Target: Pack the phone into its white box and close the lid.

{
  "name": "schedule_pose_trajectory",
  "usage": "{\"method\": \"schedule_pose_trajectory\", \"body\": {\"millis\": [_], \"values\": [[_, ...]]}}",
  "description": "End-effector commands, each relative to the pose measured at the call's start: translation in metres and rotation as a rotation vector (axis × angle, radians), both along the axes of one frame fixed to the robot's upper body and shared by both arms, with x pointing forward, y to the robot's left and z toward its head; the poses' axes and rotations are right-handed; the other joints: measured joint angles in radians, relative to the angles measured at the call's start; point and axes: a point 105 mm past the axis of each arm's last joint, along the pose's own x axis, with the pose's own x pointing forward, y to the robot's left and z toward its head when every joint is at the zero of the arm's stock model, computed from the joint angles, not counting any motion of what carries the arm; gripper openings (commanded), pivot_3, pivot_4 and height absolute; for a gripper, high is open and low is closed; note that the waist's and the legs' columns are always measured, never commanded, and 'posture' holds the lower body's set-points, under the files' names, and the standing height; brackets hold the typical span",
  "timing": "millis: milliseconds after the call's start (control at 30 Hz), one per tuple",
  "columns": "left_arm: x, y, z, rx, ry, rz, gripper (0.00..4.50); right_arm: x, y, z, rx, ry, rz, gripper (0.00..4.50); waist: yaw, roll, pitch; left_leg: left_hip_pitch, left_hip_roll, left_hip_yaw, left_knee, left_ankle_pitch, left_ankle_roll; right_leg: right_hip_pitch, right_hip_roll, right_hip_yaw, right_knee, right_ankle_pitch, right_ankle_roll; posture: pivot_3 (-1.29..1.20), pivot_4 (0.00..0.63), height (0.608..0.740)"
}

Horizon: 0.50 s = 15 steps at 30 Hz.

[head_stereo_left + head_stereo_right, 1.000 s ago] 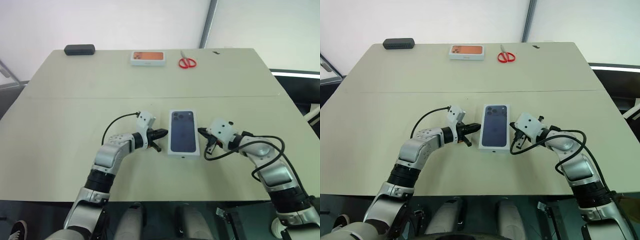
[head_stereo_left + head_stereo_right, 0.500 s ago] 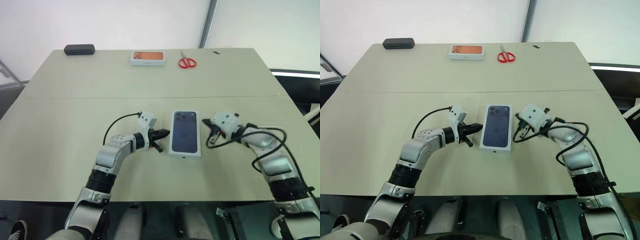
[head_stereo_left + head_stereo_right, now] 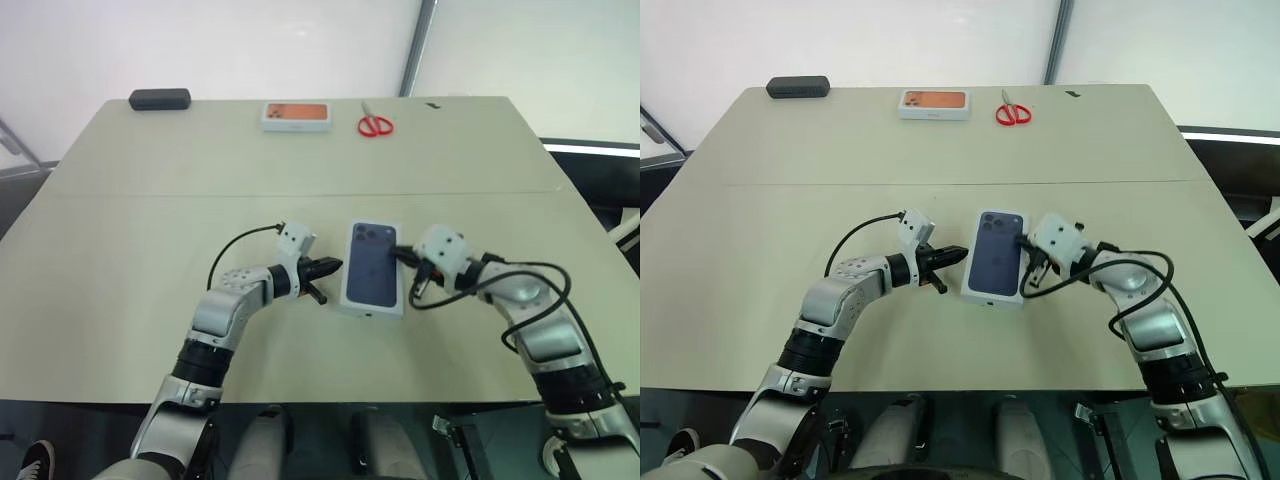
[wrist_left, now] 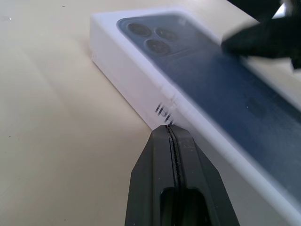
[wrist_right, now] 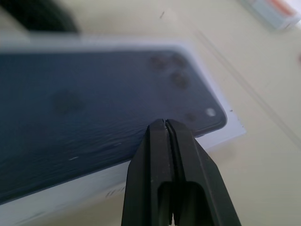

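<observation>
The lid [image 3: 374, 268], printed with a dark blue phone, was seen seated over the white box near the middle of the table [image 3: 120, 220], so the phone itself was hidden and was judged to be already packed inside. The left gripper [image 3: 327, 267] was held with its fingers pressed together on nothing, its tip just beside the lid's left long side. The right gripper [image 3: 400, 255], likewise closed and empty, was placed over the lid's right edge, its tip at the printed face. The step in hand was judged to be pressing the lid fully home. It would be done well if the push were kept straight down and spread along the edge, with the left tip used as a stop so that the box was not slid or skewed sideways. Whether the lid was level all round could not be told. On the table were counted one closed phone box, one smaller white box with an orange picture [image 3: 296, 115], one pair of red scissors [image 3: 375, 125], and one dark flat case [image 3: 159, 99].
</observation>
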Motion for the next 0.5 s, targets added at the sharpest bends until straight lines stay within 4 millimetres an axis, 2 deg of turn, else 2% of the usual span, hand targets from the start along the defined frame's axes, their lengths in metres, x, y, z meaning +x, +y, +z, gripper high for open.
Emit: {"method": "schedule_pose_trajectory", "body": {"millis": [33, 133, 300, 500], "values": [[-0.003, -0.007, 0.017, -0.041, -0.057, -0.039, 0.0, -0.004, 0.004, -0.006, -0.028, 0.003, 0.019, 0.05, -0.001, 0.0, 0.0, 0.001, 0.0, 0.0, 0.0, 0.0, 0.0, 0.001, 0.001, 0.0, 0.0, 0.0, 0.0, 0.0, 0.15, 0.74], [-0.003, -0.007, 0.017, -0.039, -0.057, -0.038, 0.0, -0.004, 0.006, -0.007, -0.067, -0.022, 0.034, 0.05, -0.001, 0.0, 0.0, 0.001, 0.0, 0.0, 0.0, 0.0, 0.0, 0.001, 0.001, 0.0, 0.0, 0.0, 0.0, 0.0, 0.15, 0.74], [0.001, -0.003, 0.022, -0.055, -0.064, -0.018, 0.0, 0.001, 0.014, 0.013, 0.028, -0.049, 0.031, 0.05, -0.001, 0.0, 0.0, 0.001, 0.001, 0.0, 0.0, 0.0, 0.0, 0.001, 0.001, 0.0, 0.0, 0.0, 0.0, 0.0, 0.15, 0.74], [0.015, 0.008, 0.064, -0.228, -0.094, 0.028, 0.0, 0.007, 0.013, 0.034, 0.095, -0.095, 0.021, 0.05, 0.0, 0.0, 0.0, 0.0, 0.001, 0.0, 0.0, 0.0, 0.0, 0.0, 0.001, 0.0, 0.0, 0.0, 0.0, 0.0, 0.15, 0.74]]}}
